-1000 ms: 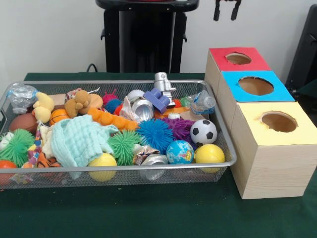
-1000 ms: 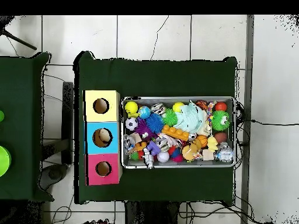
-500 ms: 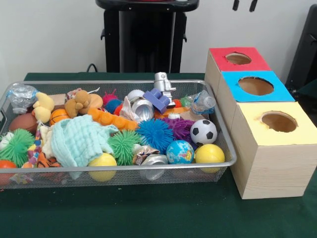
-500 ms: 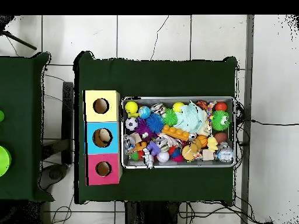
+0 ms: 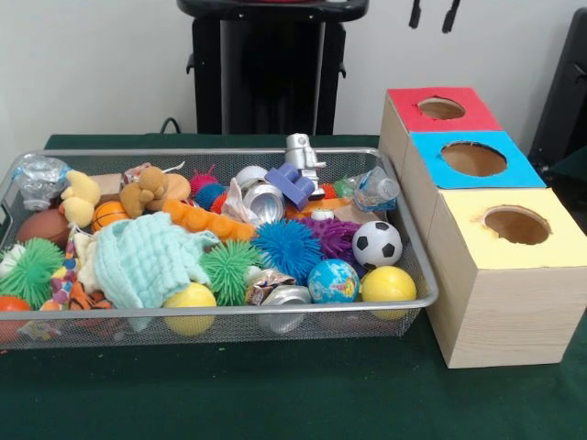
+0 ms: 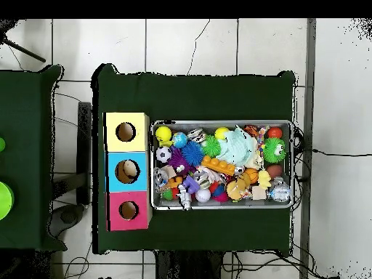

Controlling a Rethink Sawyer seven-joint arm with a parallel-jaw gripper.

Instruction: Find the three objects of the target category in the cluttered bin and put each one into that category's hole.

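Bin: wire-mesh tray with a metal rim, filling the left and centre of the front view on the green table; in the overhead view it sat right of centre, just beside the row of boxes.
Bin, near rim: two yellow balls, a small globe ball and a crushed silver can lay against the front wire; an orange ball showed at the lower left corner.
Bin, middle: a pale green cloth lay crumpled left of centre, with a green spiky ball and a blue spiky ball to its right; a soccer ball sat near the right wall; another green spiky ball lay at the left.
Bin, far side: a tan plush toy, a small basketball, a blue block toy, a silver robot figure and a clear plastic bottle lay along the back; a second crumpled bottle filled the upper left corner.
Boxes: three wooden boxes stood in a row at the right of the front view, each with a round hole on top: yellow box nearest, blue box behind it, red box farthest.
Pedestal: black column at the top centre, behind the bin.
Gripper: only two dark fingertips showed at the top edge, right of the pedestal, hanging apart with nothing between them, high up well behind the red box and well clear of the bin.
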